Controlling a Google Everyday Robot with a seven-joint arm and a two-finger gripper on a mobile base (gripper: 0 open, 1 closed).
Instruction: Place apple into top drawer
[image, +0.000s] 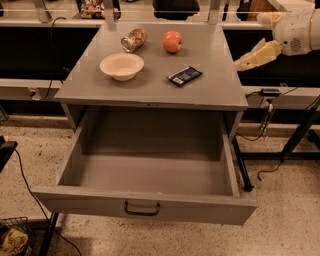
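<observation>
The dark blue packet (184, 76) carries pale print and the can (133, 40) has a brownish label, but the writing on both is too small to read. The gripper (241, 63) hangs in the air off the right edge of the grey cabinet top (212, 52), at the end of a white arm reaching in from the upper right of the view; it is wide open, and it holds nothing. The apple (172, 41) rests on the cabinet top well apart from the gripper, over to its left in the view and a little farther back. The can lies on its side beyond the apple from the gripper. The packet lies flat between the gripper and the cream bowl (121, 66), nearer the gripper than the apple is. The top drawer (150, 176) stands pulled fully out, below the gripper and to its left, with its dark handle (142, 209) centred on the front panel.
</observation>
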